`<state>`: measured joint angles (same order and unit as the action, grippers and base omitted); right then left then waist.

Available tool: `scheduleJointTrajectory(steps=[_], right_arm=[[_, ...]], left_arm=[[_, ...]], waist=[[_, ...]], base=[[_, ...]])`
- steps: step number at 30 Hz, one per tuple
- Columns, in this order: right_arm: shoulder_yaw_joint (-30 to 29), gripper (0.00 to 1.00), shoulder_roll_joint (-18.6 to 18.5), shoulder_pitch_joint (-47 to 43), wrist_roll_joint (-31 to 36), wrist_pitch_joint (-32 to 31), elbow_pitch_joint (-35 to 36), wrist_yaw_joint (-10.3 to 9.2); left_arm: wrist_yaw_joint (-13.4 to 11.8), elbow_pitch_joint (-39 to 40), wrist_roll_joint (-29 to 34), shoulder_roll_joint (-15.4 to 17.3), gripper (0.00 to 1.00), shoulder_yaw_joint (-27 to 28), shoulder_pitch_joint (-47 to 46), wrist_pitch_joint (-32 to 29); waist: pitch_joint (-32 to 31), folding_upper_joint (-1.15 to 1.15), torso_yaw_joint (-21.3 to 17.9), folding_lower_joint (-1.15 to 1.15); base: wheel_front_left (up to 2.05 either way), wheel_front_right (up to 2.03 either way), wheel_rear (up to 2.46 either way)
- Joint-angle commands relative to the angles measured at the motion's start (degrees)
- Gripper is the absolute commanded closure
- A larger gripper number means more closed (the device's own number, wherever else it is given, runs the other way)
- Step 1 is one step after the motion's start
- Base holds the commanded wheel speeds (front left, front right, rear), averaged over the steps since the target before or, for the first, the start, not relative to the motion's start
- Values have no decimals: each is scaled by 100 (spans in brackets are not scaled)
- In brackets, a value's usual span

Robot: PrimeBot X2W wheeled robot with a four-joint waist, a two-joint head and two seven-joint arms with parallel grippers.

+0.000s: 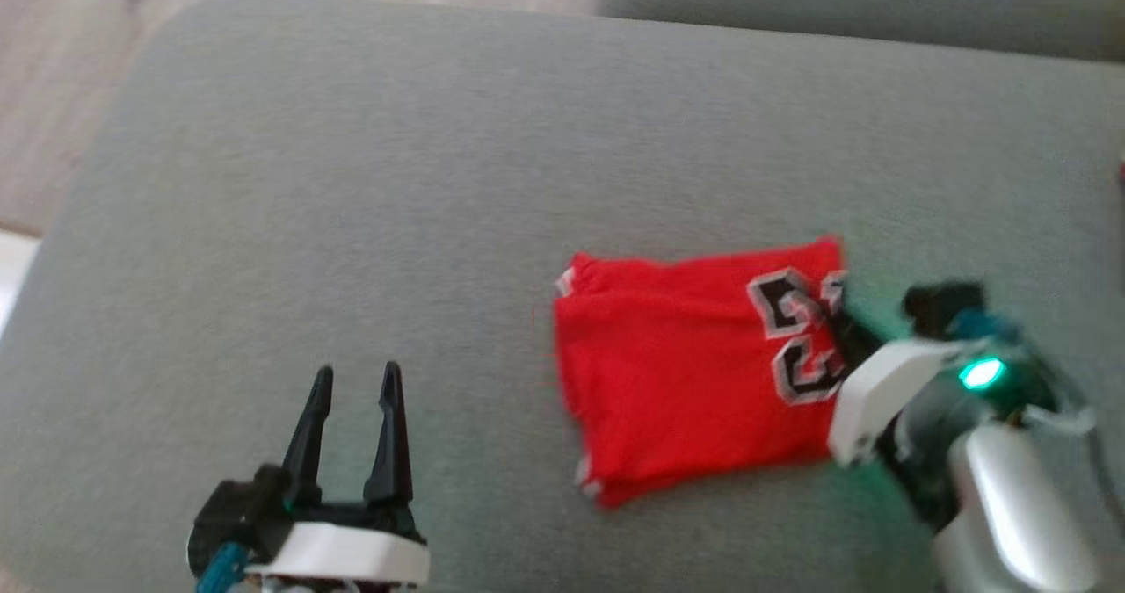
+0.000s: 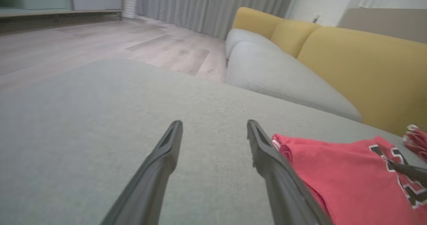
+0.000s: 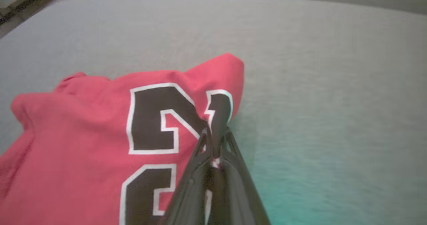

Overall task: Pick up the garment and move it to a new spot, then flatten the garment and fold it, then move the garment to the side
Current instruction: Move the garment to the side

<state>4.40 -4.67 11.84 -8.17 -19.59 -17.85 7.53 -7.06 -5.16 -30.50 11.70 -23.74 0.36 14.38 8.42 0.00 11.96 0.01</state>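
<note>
My right gripper (image 1: 842, 316) is clamped on the right edge of the folded red garment (image 1: 685, 369), which lies right of centre on the grey cushion (image 1: 352, 180), while my left gripper (image 1: 356, 382) stands spread and empty at lower left, and if I've pinched only the top layer, dragging could pull the fold open.

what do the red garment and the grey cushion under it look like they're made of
The red garment looks like soft knit jersey fabric, matte; it lies in limp folded layers. Its black numerals with white edging seem printed or stitched on; cannot tell which. The grey cushion is likely woven upholstery fabric over padding: matte, fine heathered grain, rounded edges.
</note>
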Motion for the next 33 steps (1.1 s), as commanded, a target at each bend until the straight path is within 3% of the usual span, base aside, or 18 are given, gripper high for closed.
scheduleJointTrajectory(steps=[1,12,18,25,33], right_arm=[[21,100,-119,285,52,81,267,-4],[-487,100,-456,881,44,123,831,-4],[-515,100,-504,1139,-14,158,930,-4],[-466,100,-515,1422,-41,242,874,-4],[-142,100,-531,2046,-77,197,781,-4]], left_arm=[[12,206,52,-8,0,204,-323,61],[27,509,253,154,0,145,-822,-116],[28,655,395,260,0,46,-1094,-335],[39,722,478,316,0,-58,-1270,-494],[31,634,439,308,0,-71,-1286,-468]], waist=[[156,0,-346,-1],[874,0,-2107,-1],[1175,0,-2702,-1],[1370,0,-2921,-1],[1350,0,-2788,-1]], base=[[0,0,0],[0,0,0],[0,0,0],[0,0,0],[0,0,0]])
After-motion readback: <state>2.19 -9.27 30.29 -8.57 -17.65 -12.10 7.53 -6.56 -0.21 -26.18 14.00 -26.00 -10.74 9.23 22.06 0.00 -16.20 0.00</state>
